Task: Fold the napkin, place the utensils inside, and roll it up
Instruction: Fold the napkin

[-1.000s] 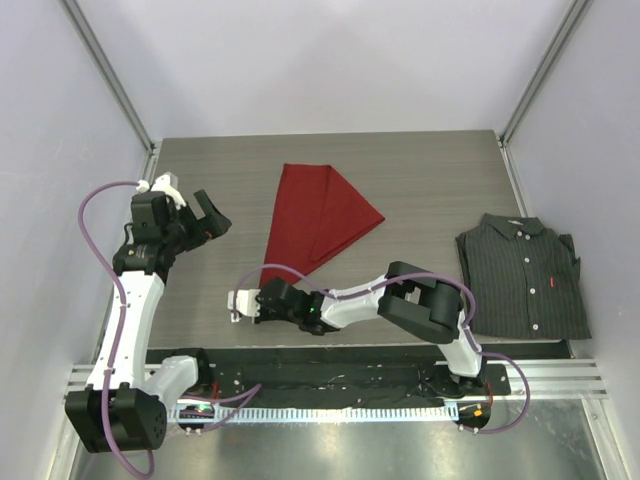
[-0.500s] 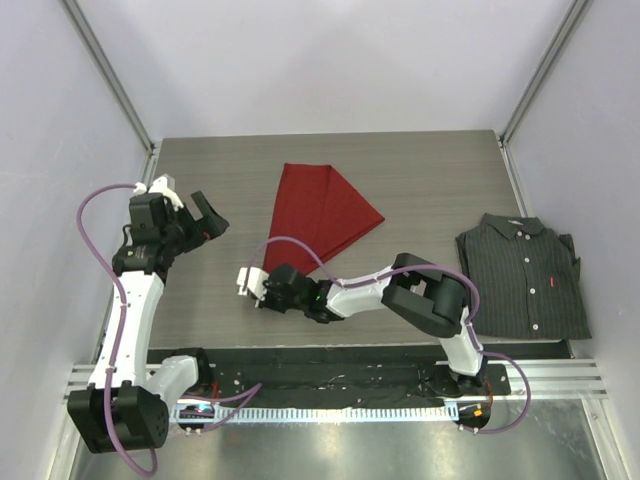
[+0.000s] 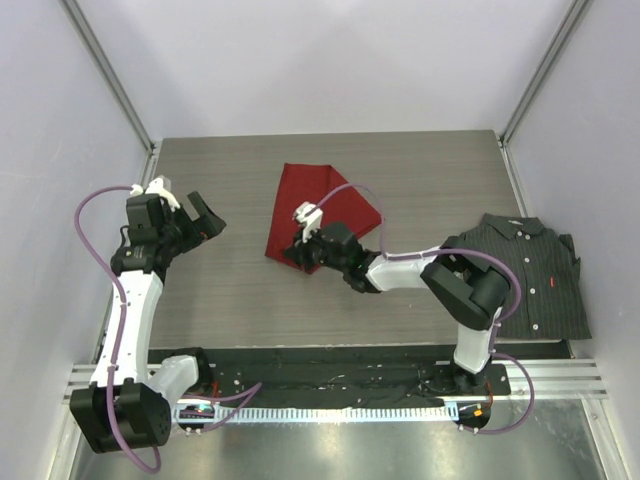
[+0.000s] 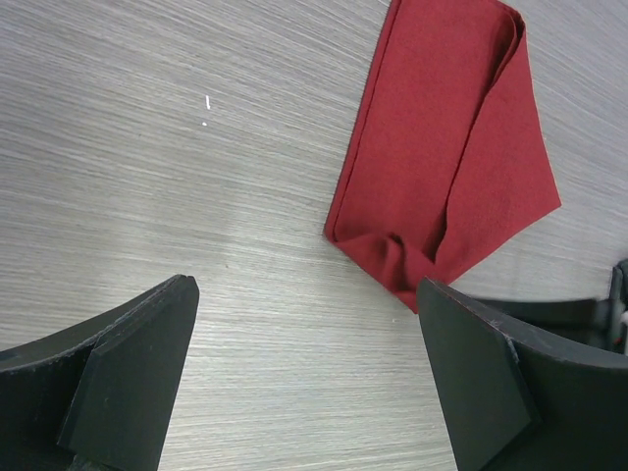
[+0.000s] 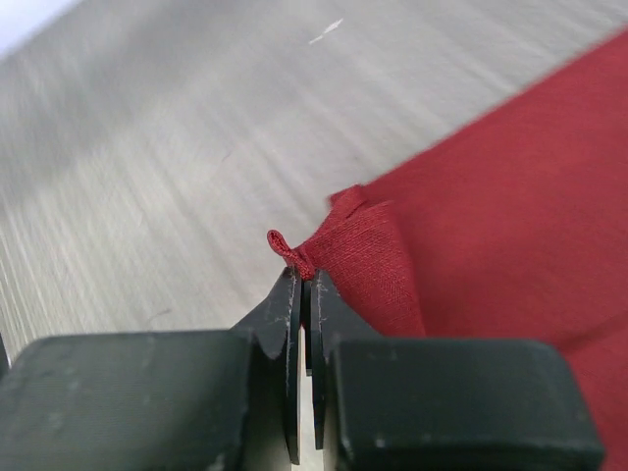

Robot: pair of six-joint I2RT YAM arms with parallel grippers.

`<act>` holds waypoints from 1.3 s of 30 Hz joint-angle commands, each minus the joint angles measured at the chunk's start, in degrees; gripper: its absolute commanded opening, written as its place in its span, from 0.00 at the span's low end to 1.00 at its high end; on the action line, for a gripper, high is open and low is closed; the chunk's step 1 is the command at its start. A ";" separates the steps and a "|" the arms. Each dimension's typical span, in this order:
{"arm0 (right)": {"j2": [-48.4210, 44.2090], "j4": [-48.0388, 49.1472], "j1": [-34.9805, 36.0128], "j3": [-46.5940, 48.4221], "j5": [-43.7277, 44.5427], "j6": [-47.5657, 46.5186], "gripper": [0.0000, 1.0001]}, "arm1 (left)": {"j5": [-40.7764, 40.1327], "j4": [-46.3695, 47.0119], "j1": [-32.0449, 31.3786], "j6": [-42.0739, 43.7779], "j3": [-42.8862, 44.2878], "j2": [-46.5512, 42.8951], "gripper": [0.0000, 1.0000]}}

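Here the napkin (image 3: 322, 208) is a deep-red, matte, soft cloth, folded into overlapping layers near the middle of the grey wood-grain tabletop (image 3: 230, 290). In the left wrist view the napkin (image 4: 442, 157) reads as a long folded panel with a second flap lying slantwise over it and a rumpled lower corner. The right jaws are pressed together on that near corner: the right wrist view shows a small bunched tip of red fabric (image 5: 291, 250) pinched between the flat black fingers (image 5: 285, 373), with the rest of the napkin (image 5: 491, 186) spreading away to the right. The left jaws are spread wide, holding nothing, their dark wedge-shaped pads (image 4: 128, 363) above bare tabletop, well to the left of the cloth. The right arm (image 3: 400, 270) stretches low across the tabletop towards the napkin, and its purple cable (image 3: 352, 190) loops over the cloth's right part. A folded dark pinstriped button-up shirt (image 3: 525, 280) lies at the right side, apart from the napkin.
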 commanded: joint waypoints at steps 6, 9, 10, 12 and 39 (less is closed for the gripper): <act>-6.69 10.79 -7.35 -7.32 0.37 9.81 0.01 | 1.23 2.41 0.44 -0.72 -0.52 0.14 1.00; -8.63 10.88 -9.29 -8.73 0.89 10.42 0.01 | 1.23 2.50 0.44 -0.73 -0.70 -0.04 1.00; -9.07 10.61 -9.47 -9.00 1.07 10.43 0.01 | 1.23 2.59 0.53 -0.73 -0.79 -0.04 1.00; -10.73 9.39 -9.99 -9.00 2.29 9.99 0.01 | 1.14 2.50 0.44 -0.73 -0.79 -0.04 1.00; -11.72 2.00 -24.58 -7.86 3.00 7.53 0.01 | 1.40 2.77 0.44 -0.81 -1.31 -0.30 1.00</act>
